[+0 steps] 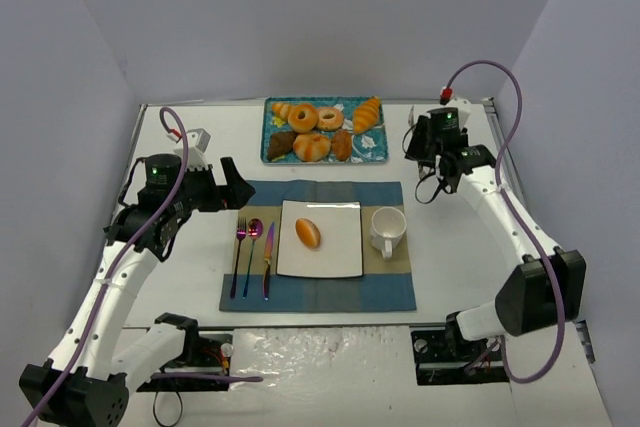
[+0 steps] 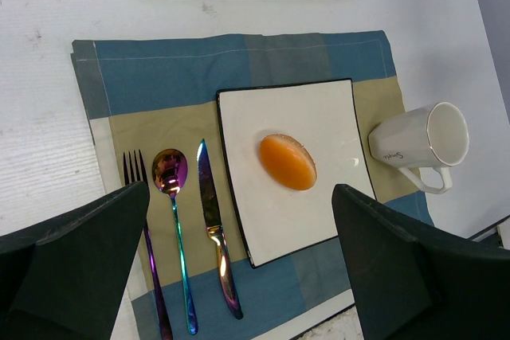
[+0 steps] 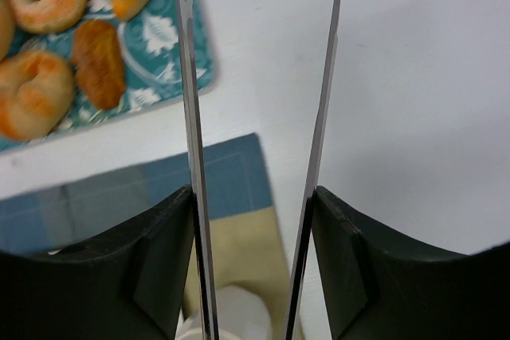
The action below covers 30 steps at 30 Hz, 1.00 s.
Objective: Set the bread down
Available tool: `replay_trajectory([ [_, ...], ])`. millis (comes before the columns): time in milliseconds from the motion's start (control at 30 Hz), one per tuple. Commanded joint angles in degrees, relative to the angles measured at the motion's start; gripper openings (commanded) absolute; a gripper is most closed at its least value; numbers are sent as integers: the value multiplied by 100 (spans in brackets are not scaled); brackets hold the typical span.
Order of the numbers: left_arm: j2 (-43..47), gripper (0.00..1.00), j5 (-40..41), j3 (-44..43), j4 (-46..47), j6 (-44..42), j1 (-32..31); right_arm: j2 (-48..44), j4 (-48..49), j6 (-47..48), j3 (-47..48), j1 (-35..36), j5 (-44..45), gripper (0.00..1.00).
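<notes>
Bread on the white plate, both pincers empty.

From above, the bread (image 1: 307,233) lies in the middle of the plate (image 1: 340,252) on the mat (image 1: 300,292). The left gripper (image 1: 232,187) hangs by the mat's far left corner. The right gripper (image 1: 425,142), beside the tray (image 1: 340,104), looks too dark to read. The left wrist view shows wide jaws holding nothing. The right wrist view shows thin fingers (image 3: 191,117) apart with nothing between them.
</notes>
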<state>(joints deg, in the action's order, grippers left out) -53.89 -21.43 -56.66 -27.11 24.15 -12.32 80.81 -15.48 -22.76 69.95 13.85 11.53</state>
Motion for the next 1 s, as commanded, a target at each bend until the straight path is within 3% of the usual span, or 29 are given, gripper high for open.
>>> replay_trajectory([
  [0,97,97,-107,-117,295,-59,-34,484,664,87,413,-516,394,53],
  [367,91,97,-105,-126,294,-68,-34,1811,1432,399,725,-1298,201,53],
  [967,69,97,-83,-119,286,-77,-34,3060,1741,388,663,-1534,52,56],
])
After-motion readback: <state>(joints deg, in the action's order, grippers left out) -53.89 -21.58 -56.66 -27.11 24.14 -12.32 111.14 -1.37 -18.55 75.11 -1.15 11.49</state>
